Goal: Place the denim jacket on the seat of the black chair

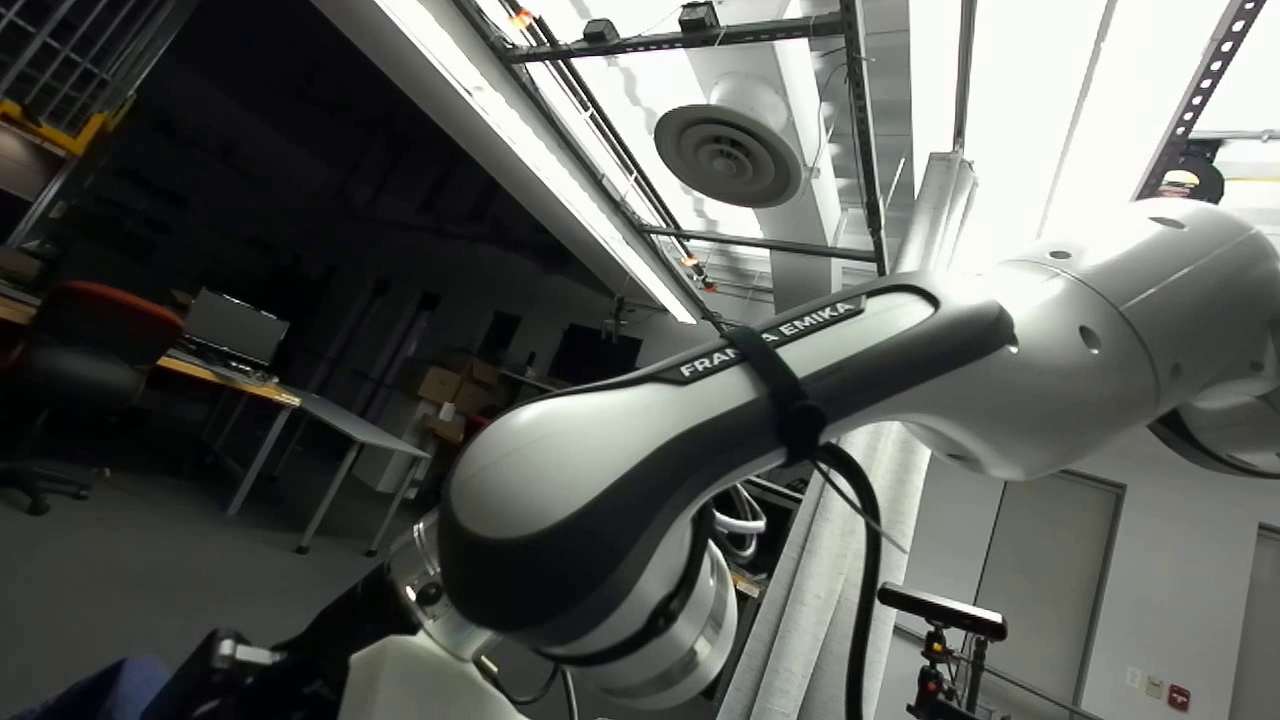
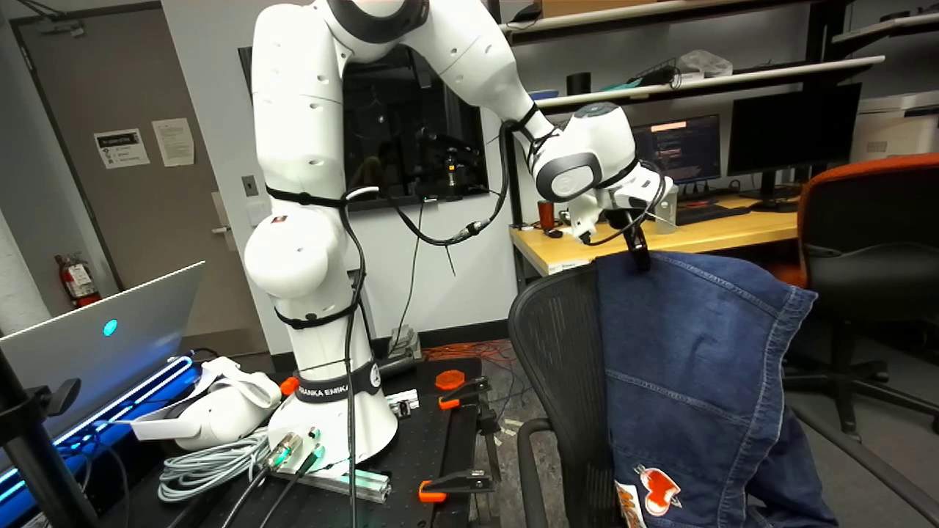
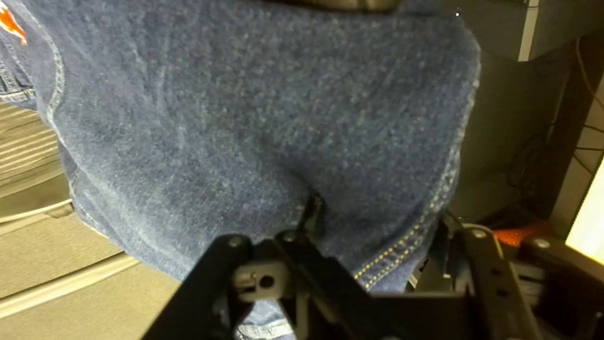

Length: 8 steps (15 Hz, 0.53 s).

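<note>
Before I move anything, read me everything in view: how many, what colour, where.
Mesh office chair: one, black, beside black perforated table
Stitched denim jacket: one, dark blue, partly covering that chair
Swivel chair: at least one, orange and black, near yellow wooden desk
Flat monitors: at least two, black, over desk
Hand clamps: two, black and orange, table edge
Thin laptop: one, silver, picture left
VR headset: one, white, beside laptop
Fire extinguisher: one, red, near grey door
Round ceiling vent: one, grey, overhead
Jointed arm: one, white, on table
Two-finger gripper: one, black, at jacket's top

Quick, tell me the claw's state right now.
Claw: open, jaws apart, one of them against the jacket.
</note>
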{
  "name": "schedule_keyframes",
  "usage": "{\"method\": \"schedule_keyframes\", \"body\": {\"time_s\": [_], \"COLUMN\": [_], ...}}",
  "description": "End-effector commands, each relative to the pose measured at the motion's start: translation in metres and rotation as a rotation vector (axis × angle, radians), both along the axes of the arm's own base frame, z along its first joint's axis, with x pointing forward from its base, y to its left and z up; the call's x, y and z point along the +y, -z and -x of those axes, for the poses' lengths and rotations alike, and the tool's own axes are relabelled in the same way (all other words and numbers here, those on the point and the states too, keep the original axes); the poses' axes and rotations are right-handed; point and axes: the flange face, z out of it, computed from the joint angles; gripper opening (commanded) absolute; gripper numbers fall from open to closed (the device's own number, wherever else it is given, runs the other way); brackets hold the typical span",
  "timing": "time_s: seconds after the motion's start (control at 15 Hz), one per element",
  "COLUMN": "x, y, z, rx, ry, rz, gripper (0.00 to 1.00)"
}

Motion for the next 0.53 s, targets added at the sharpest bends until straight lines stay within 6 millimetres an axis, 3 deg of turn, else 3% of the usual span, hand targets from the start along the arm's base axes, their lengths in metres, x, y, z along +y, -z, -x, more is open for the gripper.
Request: {"method": "schedule_keyframes", "body": {"time_s": [0.0, 0.27, 0.47], "x": [0.007, 0.001, -0.011], "y": [-0.001, -0.012, -0.031], "z": [-0.010, -0.010, -0.006], "rx": [0.002, -0.004, -0.028], "ry": [0.024, 0.026, 0.042], "rz": [-0.028, -0.039, -0.057], "gripper": [0.28, 0.27, 0.27]}}
